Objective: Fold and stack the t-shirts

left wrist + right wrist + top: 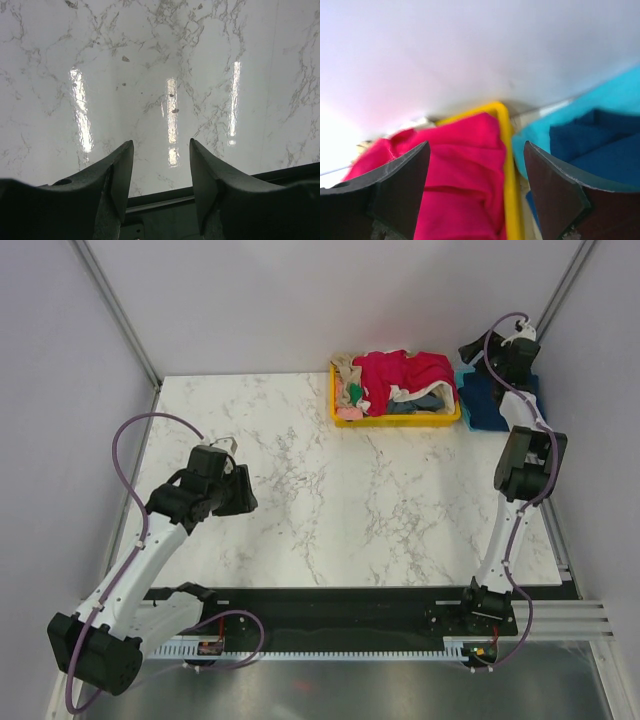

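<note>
A heap of t-shirts lies in the yellow tray [345,418] at the back of the table, with a crimson-pink tee [400,374] on top and beige [347,374] and other colours under it. A folded stack with a teal tee [478,400] and a navy tee [490,412] sits right of the tray. My right gripper [466,352] is open and empty, above the tray's right edge; its wrist view shows the crimson tee [465,180], the tray rim [511,165], the teal [600,100] and navy [600,145] cloth below. My left gripper [238,492] is open and empty over bare marble [160,75].
White walls with metal corner posts [120,315] close in the back and sides. A black rail [330,615] runs along the near edge with both arm bases. The right arm [525,465] stands tall along the table's right side.
</note>
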Controlling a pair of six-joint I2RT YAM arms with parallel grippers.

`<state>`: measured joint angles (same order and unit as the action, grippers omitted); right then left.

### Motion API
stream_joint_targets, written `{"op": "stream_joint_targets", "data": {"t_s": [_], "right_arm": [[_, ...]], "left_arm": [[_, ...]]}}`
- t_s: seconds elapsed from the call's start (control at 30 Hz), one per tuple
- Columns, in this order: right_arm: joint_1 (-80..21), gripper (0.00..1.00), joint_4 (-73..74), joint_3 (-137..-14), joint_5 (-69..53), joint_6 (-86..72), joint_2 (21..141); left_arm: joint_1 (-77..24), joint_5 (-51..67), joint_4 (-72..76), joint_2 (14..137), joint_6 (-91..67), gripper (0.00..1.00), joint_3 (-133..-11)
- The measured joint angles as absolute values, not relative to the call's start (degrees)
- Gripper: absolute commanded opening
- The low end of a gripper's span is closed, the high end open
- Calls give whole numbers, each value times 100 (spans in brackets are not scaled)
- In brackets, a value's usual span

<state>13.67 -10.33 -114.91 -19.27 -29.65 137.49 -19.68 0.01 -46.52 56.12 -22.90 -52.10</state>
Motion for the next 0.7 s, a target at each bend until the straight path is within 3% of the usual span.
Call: {"op": "stream_joint_targets", "data": {"t_s": [0.17, 0.23, 0.53, 0.7], "right_arm": [[1367, 79, -1028, -11343, -1835, -2637, 13041], [1363, 72, -987, -11557, -1977, -2694, 13194], [1044, 58, -663, -11458, -2224, -3061, 14409], [703, 55, -930, -11244, -2040, -3129, 14398]], "left_arm": [[-1957, 3, -4652, 5610, -2290, 56, -5210], [-1957, 3, -4650, 5607, -2290, 56, -5210], [-1957, 3, -4652, 5505, -2290, 56, -5210], [-1957, 3, -4650, 5498, -2290, 56, -5210]]}}
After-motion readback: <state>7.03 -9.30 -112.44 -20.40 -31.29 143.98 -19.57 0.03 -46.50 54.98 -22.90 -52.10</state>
